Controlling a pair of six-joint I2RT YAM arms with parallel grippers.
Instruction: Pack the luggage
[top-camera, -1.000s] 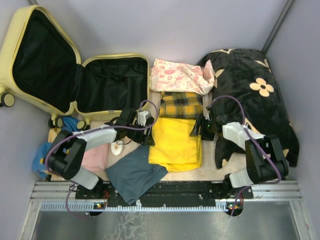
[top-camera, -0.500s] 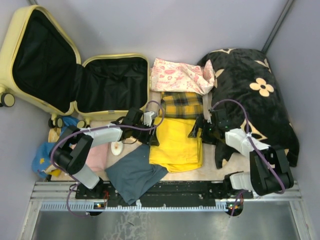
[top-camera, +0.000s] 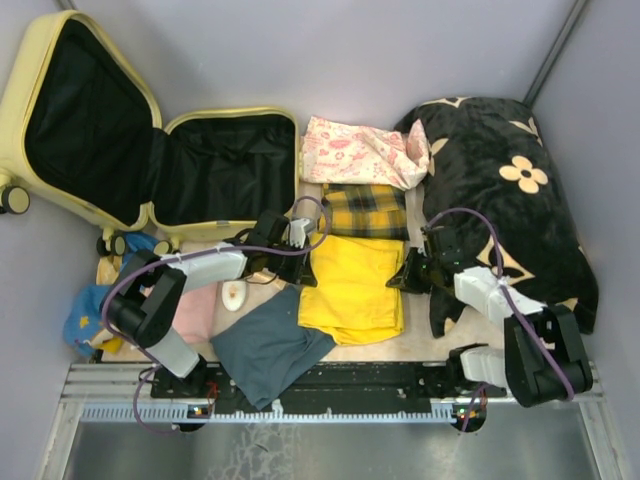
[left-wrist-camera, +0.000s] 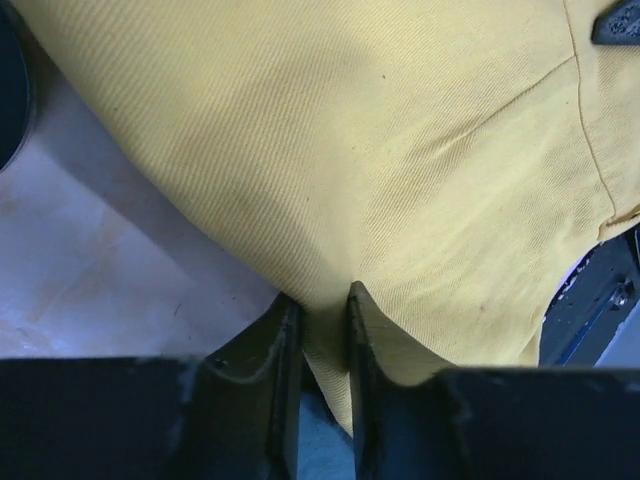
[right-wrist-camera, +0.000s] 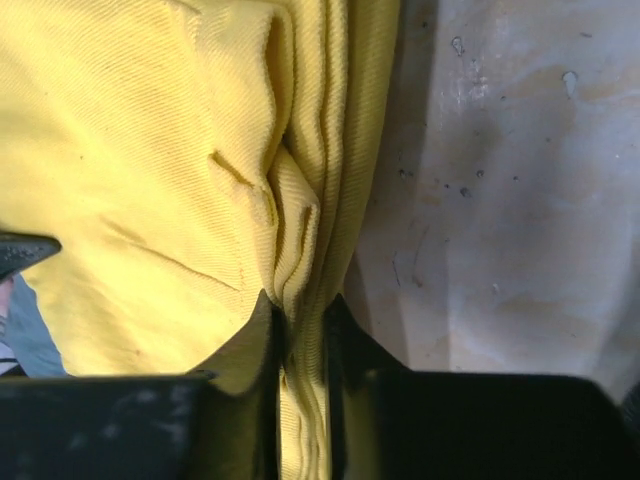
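Jaws are closed on both sides. The left gripper (left-wrist-camera: 318, 300) pinches one edge of a folded yellow cloth (top-camera: 352, 285), and the right gripper (right-wrist-camera: 298, 305) clamps the stacked folds along the opposite edge. Seen from above, the cloth lies on the table (top-camera: 425, 338) between the two arms; the frames do not show whether it has left the surface.

Packing appears barely begun. The suitcase (top-camera: 228, 113) lies open at the far left of the table, just beside the clothes, and both halves show only bare black lining, with nothing inside that can be made out. Everything else waits outside it:
- a pink patterned cloth (top-camera: 360, 150) at the back
- a yellow-and-black checked cloth (top-camera: 365, 208) just beyond the yellow one
- a grey-blue garment (top-camera: 265, 345) near the arm bases
- a pink item (top-camera: 192, 312), a blue item (top-camera: 82, 318) and a small white oval object (top-camera: 234, 296) at the left
- a large black cloth with beige flowers (top-camera: 500, 190) heaped at the right

The yellow cloth looks set to go in first, carried leftward by both arms.

The suitcase is a pale yellow hard shell with rounded corners. Its lid is flung back toward the far-left corner, and its shallower half faces up beside the pink patterned cloth. Small black wheels (top-camera: 14, 198) show at its left end. The lining looks soft and unobstructed, so the opening should take the folded piece flat.
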